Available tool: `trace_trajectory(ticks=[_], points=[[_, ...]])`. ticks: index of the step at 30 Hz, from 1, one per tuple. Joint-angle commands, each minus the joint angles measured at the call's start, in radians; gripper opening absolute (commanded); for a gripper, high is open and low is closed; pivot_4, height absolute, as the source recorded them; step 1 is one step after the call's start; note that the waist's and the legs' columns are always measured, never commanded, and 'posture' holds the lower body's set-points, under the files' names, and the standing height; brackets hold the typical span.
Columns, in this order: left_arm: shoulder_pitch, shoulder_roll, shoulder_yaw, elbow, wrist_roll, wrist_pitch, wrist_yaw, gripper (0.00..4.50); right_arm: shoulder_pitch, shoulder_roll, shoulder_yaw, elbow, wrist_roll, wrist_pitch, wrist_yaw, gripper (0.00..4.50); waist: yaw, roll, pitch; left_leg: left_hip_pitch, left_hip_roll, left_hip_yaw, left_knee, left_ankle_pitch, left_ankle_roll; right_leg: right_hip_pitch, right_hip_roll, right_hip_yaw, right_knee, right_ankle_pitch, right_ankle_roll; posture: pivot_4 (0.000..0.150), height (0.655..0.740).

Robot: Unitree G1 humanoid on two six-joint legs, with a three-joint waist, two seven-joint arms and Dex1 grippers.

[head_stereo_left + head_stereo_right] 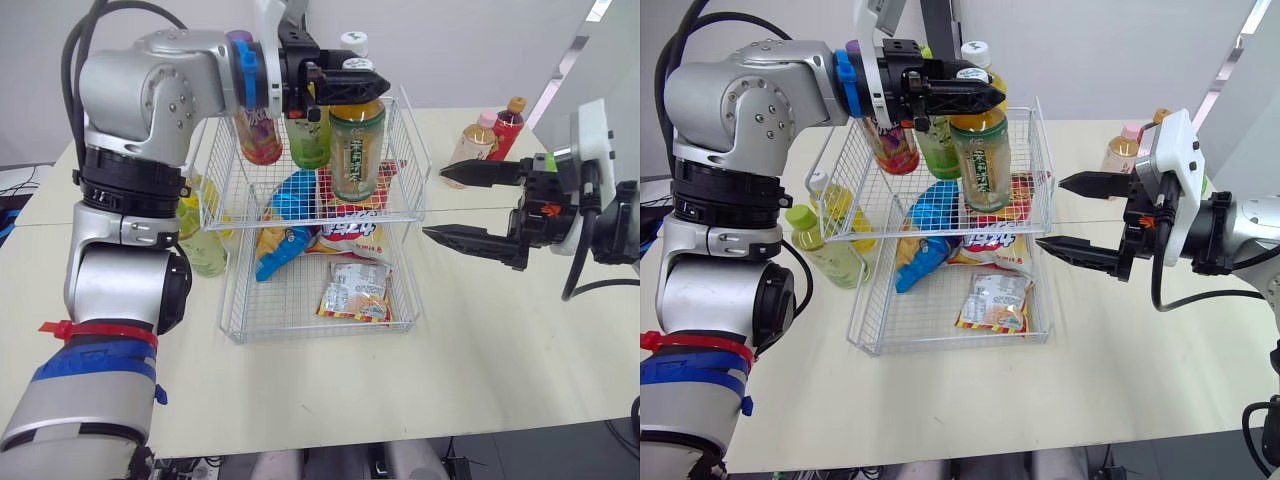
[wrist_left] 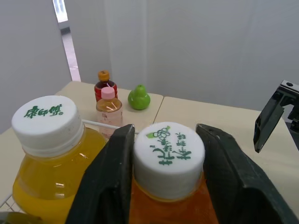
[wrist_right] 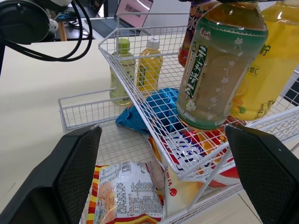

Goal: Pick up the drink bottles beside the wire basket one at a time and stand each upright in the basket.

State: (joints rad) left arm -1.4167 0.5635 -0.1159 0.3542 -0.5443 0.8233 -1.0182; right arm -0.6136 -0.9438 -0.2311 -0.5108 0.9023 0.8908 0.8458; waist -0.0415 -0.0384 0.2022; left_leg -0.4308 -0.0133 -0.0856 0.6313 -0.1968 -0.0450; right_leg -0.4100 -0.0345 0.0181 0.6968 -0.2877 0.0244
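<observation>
The two-tier wire basket (image 1: 414,158) stands mid-table. On its upper shelf an amber tea bottle (image 1: 357,150) with a green label stands upright, and my left gripper (image 1: 360,85) is opening around its white cap (image 2: 169,151). Next to it stand a yellow drink bottle (image 2: 46,158), a green bottle (image 1: 308,135) and a red-labelled bottle (image 1: 258,135). Two yellow-green bottles (image 1: 205,240) stand outside the basket's left side. A pink-capped bottle (image 1: 472,140) and a dark red bottle (image 1: 508,122) stand beyond its right side. My right gripper (image 1: 434,203) hangs open right of the basket, holding nothing.
Snack bags lie in the lower tier: a blue one (image 1: 290,215) and a yellow-red one (image 1: 355,290). A green pear (image 2: 139,98) sits by the two right-hand bottles. Bare table stretches in front of the basket, and the table's near edge (image 1: 400,435) is close.
</observation>
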Motion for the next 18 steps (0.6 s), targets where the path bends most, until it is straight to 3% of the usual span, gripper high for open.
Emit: trace_trajectory(ticks=[1, 4, 10, 18], points=[[-0.014, 0.016, 0.045, -0.055, -0.003, -0.026, -0.039, 3.57, 0.004, -0.022, -0.046, -0.029, 0.014, -0.022, 0.003, 4.5, 0.0, 0.0, 0.0, 0.0, 0.0, 0.0, 0.0, 0.0, 0.0, 0.0, 0.0, 0.0, 0.0, 0.0, 0.0, 0.15, 0.74], [-0.01, 0.04, 0.081, -0.1, -0.027, 0.01, -0.046, 4.47, 0.01, -0.026, -0.048, -0.032, 0.018, -0.027, 0.003, 4.5, 0.0, 0.0, 0.0, 0.0, 0.0, 0.0, 0.0, 0.0, 0.0, 0.0, 0.0, 0.0, 0.0, 0.0, 0.0, 0.15, 0.74], [-0.039, 0.137, 0.186, -0.123, -0.049, 0.068, -0.024, 4.47, 0.002, -0.029, -0.038, -0.022, 0.013, -0.041, 0.012, 4.5, -0.004, 0.0, 0.0, 0.0, 0.0, 0.0, 0.0, 0.0, 0.0, 0.0, 0.0, 0.0, 0.0, 0.0, 0.0, 0.15, 0.74], [0.093, 0.438, 0.3, -0.212, -0.021, 0.141, 0.007, 4.47, -0.061, -0.006, 0.024, 0.019, 0.011, -0.066, 0.057, 4.5, -0.014, 0.001, -0.001, 0.002, 0.001, 0.0, -0.001, 0.0, 0.0, 0.001, 0.001, 0.0, 0.0, 0.0, 0.0, 0.15, 0.74]])
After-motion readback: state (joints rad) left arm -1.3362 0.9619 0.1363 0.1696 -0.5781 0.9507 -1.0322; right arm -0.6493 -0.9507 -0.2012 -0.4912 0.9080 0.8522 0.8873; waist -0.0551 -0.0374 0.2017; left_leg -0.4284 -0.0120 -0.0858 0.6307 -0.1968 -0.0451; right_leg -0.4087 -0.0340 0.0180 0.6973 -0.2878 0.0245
